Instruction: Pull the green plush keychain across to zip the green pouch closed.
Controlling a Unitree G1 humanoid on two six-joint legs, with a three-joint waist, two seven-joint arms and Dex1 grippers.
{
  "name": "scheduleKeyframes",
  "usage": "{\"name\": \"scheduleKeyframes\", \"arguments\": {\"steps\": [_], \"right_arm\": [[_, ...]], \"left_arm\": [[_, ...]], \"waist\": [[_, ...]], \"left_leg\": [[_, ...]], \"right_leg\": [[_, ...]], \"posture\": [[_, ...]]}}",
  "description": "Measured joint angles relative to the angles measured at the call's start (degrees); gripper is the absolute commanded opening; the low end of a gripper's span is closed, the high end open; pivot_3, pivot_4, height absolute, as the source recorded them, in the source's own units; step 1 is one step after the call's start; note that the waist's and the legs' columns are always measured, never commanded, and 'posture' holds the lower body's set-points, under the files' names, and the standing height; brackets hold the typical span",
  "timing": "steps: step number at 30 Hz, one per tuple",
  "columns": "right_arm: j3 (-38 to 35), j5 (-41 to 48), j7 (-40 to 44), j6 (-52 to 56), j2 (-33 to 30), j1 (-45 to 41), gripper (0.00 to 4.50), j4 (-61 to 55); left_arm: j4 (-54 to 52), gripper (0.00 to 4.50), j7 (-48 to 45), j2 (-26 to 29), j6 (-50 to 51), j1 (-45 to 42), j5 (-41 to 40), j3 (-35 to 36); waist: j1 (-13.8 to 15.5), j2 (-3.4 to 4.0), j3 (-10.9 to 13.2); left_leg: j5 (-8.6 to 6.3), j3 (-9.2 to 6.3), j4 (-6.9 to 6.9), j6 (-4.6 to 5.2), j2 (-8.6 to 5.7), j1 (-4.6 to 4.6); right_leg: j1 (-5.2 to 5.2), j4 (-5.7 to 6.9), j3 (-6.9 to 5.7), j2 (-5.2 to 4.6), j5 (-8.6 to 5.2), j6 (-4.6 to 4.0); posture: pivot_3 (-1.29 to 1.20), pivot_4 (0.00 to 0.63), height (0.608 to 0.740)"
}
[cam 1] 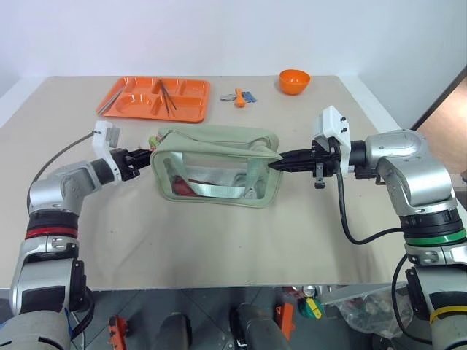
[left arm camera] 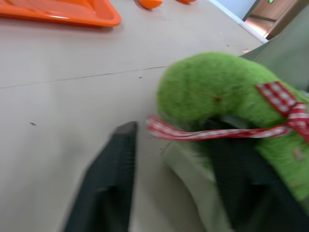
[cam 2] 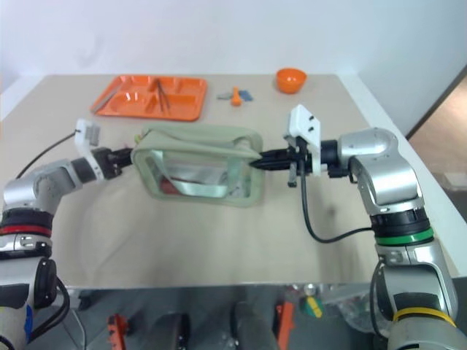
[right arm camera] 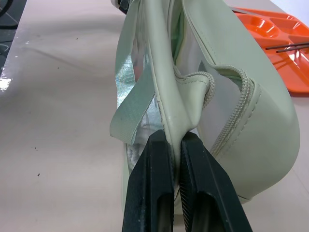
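The green pouch (cam 1: 219,138) lies in the middle of the table, its clear window facing me and its top unzipped. At its left end sits the green plush keychain (cam 1: 155,138), a fuzzy lime lump with a red checked ribbon (left arm camera: 270,92). My left gripper (cam 1: 147,158) reaches level to that end; its fingers (left arm camera: 111,183) stand apart, with the plush keychain (left arm camera: 217,92) resting over the other finger and a gap beside this one. My right gripper (cam 1: 276,164) is shut on the pouch's right end, pinching the pale fabric (right arm camera: 171,116) between both fingers.
An orange tray (cam 1: 157,117) holding utensils lies at the back left of the table. An orange bowl (cam 1: 294,80) stands at the back right, with small orange and blue items (cam 1: 241,96) between them. The table's front edge runs well below the pouch.
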Motion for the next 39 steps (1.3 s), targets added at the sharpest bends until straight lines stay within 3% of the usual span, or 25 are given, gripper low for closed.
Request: {"name": "scheduleKeyframes", "arguments": {"steps": [3, 13, 20, 24, 34, 35, 36, 37, 39], "right_arm": [[0.0, 0.0, 0.0, 0.0, 0.0, 0.0, 0.0, 0.0], [0.0, 0.0, 0.0, -0.1, 0.0, 0.0, 0.0, 0.0], [0.0, 0.0, 0.0, -0.2, 0.0, 0.0, 0.0, 0.1], [0.0, 0.0, -0.1, -0.2, 0.0, 0.0, 0.0, 0.1], [0.0, 0.0, -0.6, -0.1, 0.1, 0.2, 0.0, -0.1], [0.0, 0.0, -0.8, -0.1, 0.1, 0.3, 0.0, -0.2], [0.0, 0.1, -0.9, -0.1, 0.1, 0.5, 0.0, -0.4], [0.0, 0.1, -1.0, -0.1, 0.1, 0.6, 0.0, -0.6], [0.0, 0.2, -1.3, 0.0, 0.1, 0.6, 0.0, -0.8]], "left_arm": [[0.0, 0.02, 0.0, 0.0, 0.0, 0.0, 0.0, 0.0], [-3.2, 0.02, 0.3, 0.4, -1.0, 0.3, -0.2, 1.8], [-12.0, 0.02, -1.7, 3.3, -0.4, -2.9, -1.8, 3.0], [-20.6, 0.02, -6.2, 4.6, 0.4, -5.2, -2.4, -1.0], [-26.7, 0.02, -14.2, 5.0, -2.4, -8.1, 2.7, -13.0], [-26.4, 0.68, -15.1, 5.1, -3.2, -8.2, 3.7, -14.0], [-25.9, 0.9, -15.6, 5.2, -3.7, -8.3, 4.7, -14.8], [-25.4, 1.53, -15.9, 5.2, -3.9, -8.4, 5.0, -15.0], [-23.7, 1.8, -16.5, 5.1, -4.0, -9.7, 5.6, -15.2]], "waist": [[0.0, 0.0, 0.0], [0.0, 0.0, 0.0], [0.0, 0.0, 0.0], [0.0, 0.01, 0.0], [-0.1, 0.01, 0.0], [-0.1, 0.01, 0.0], [-0.1, 0.01, 0.0], [0.0, 0.01, 0.0], [0.0, 0.01, 0.0]], "left_leg": [[0.0, -0.01, 0.0, 0.0, 0.0, 0.0], [0.0, -0.01, 0.0, 0.0, 0.01, 0.0], [0.01, -0.02, 0.0, -0.01, 0.0, -0.02], [0.01, 0.01, -0.01, -0.01, -0.02, 0.02], [0.02, 0.06, -0.01, -0.03, -0.02, 0.05], [0.02, 0.06, -0.02, -0.03, -0.01, 0.05], [0.02, 0.04, -0.02, -0.03, -0.01, 0.05], [0.02, 0.04, -0.01, -0.02, 0.0, 0.05], [0.02, 0.03, -0.01, -0.02, 0.0, 0.04]], "right_leg": [[0.0, 0.0, -0.01, 0.0, 0.0, 0.0], [0.0, 0.0, 0.0, 0.0, 0.0, 0.0], [0.0, -0.01, -0.02, -0.01, 0.0, 0.01], [0.02, -0.01, 0.03, -0.02, -0.01, 0.02], [0.01, 0.0, 0.13, 0.03, -0.01, 0.03], [0.01, 0.0, 0.13, 0.04, -0.01, 0.03], [0.01, 0.0, 0.12, 0.05, -0.01, 0.02], [0.01, 0.0, 0.12, 0.06, -0.01, 0.02], [0.01, 0.01, 0.11, 0.07, -0.01, 0.02]], "posture": [[0.0, 0.15, 0.74], [0.0, 0.15, 0.74], [0.0, 0.15, 0.74], [0.0, 0.15, 0.74], [0.0, 0.15, 0.74], [0.0, 0.15, 0.74], [0.0, 0.15, 0.74], [0.0, 0.15, 0.74], [0.0, 0.15, 0.74]]}}
